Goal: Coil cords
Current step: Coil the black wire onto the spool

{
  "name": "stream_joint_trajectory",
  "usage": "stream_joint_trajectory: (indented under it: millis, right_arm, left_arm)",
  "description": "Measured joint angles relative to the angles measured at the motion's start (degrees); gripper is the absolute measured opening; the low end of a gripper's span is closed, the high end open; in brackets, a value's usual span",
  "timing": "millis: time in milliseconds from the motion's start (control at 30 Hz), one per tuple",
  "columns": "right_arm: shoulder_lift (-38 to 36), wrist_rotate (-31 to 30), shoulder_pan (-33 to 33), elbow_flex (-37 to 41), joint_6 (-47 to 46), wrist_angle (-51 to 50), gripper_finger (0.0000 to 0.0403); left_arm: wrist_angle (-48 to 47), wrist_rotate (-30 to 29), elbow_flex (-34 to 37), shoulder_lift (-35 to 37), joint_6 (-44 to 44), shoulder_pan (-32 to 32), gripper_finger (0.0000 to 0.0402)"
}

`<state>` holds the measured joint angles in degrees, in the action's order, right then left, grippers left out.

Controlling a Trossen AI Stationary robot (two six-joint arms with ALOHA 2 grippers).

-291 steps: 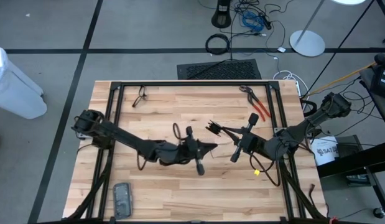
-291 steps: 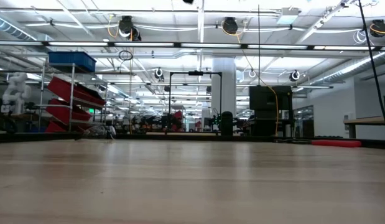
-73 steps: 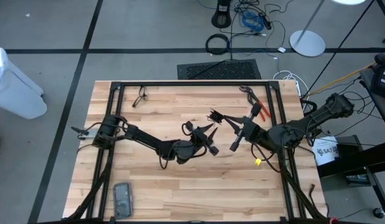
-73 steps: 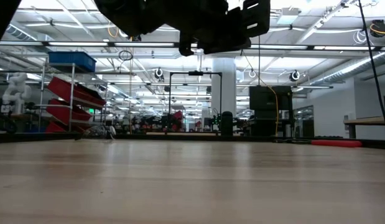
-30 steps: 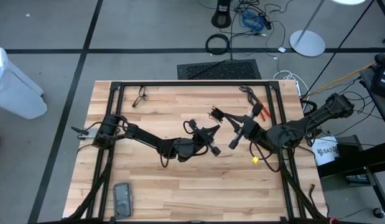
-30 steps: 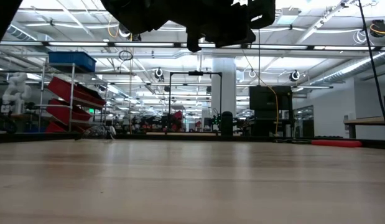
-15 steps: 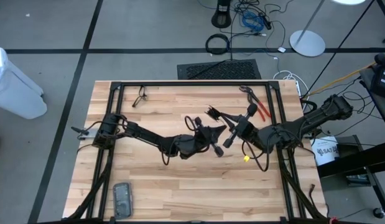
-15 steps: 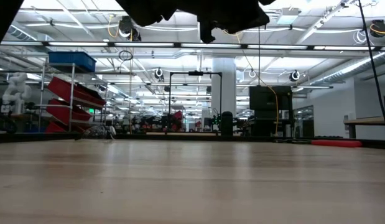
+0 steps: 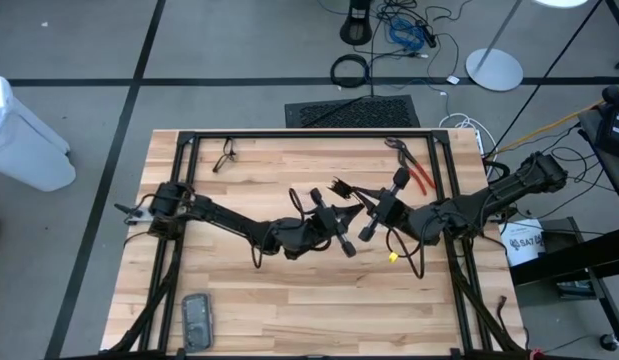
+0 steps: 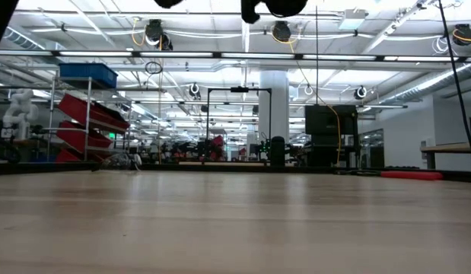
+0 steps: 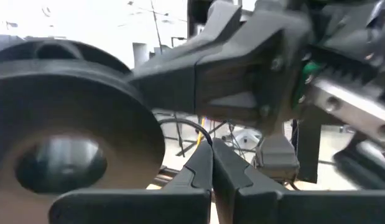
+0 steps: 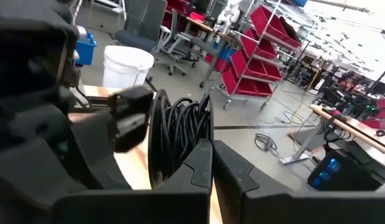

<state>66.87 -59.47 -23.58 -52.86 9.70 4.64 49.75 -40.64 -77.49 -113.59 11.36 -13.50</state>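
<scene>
Wooden planks of the table (image 9: 289, 300) lie under both arms, which meet above its middle. We see the right tool (image 12: 211, 163) closed on the black cord (image 12: 177, 134), a bundle of loops held in the air just beside the left tool (image 11: 211, 165). The left tool has its fingers pressed together on a thin strand of the same cord. Red-handled pliers (image 9: 417, 172) lie near the far right corner.

Readable text: only partial letters "SAT…" on white bucket (image 9: 522, 243), right edge of high view, beside table. Rest of label cut off. No other legible text, nos. or signs in low or wrist views.
</scene>
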Motion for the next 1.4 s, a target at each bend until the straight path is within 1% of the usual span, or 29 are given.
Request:
stream_joint_trajectory:
  millis: [133, 233, 367, 533, 667, 767, 933, 1167, 1333, 1400]
  right_arm:
    - [0.00, 0.00, -0.03, 0.00, -0.07, -0.49, 0.0000]
    - [0.00, 0.27, -0.03, 0.00, -0.03, -1.05, 0.0000]
    - [0.00, 2.59, 0.01, 0.00, -0.08, -1.92, 0.0000]
    - [-0.02, 2.85, 0.00, 0.00, -0.09, -2.84, 0.0000]
    - [-0.11, 2.85, -0.01, 0.00, -0.09, -3.62, 0.0000]
    - [-0.11, 2.86, 0.00, 0.00, -0.07, -4.57, 0.0000]
    - [-0.11, 3.25, 0.01, 0.00, -0.09, -6.23, 0.0000]
    - [-0.11, 6.54, 0.01, 0.00, -0.68, -6.58, 0.0000]
    - [-0.85, 9.22, 0.03, 0.00, -0.95, -6.58, 0.0000]
    - [-1.26, 10.44, 0.03, -0.02, -1.34, -6.54, 0.0000]
  left_arm:
    - [-4.60, -0.41, -0.02, 2.09, 0.19, -0.80, 0.0000]
    - [-6.46, -2.29, -0.02, 3.02, 1.60, -1.67, 0.0000]
    - [-6.73, -4.50, -0.02, 3.58, 3.95, -2.74, 0.0000]
    - [-6.84, -6.12, -0.02, 4.83, 4.65, -3.92, 0.0000]
    - [-7.29, -8.23, -0.03, 6.12, 6.93, -5.09, 0.0000]
    - [-7.51, -11.70, -0.02, 6.93, 9.76, -6.22, 0.0000]
    - [-9.15, -21.05, -0.02, 8.29, 16.29, -8.01, 0.0000]
    - [-10.26, -30.72, -0.02, 10.21, 23.86, -10.43, 0.0000]
    - [-10.20, -38.94, -0.02, 10.53, 30.66, -11.78, 0.0000]
    - [-10.18, -41.23, -0.02, 10.59, 32.68, -12.14, 0.0000]
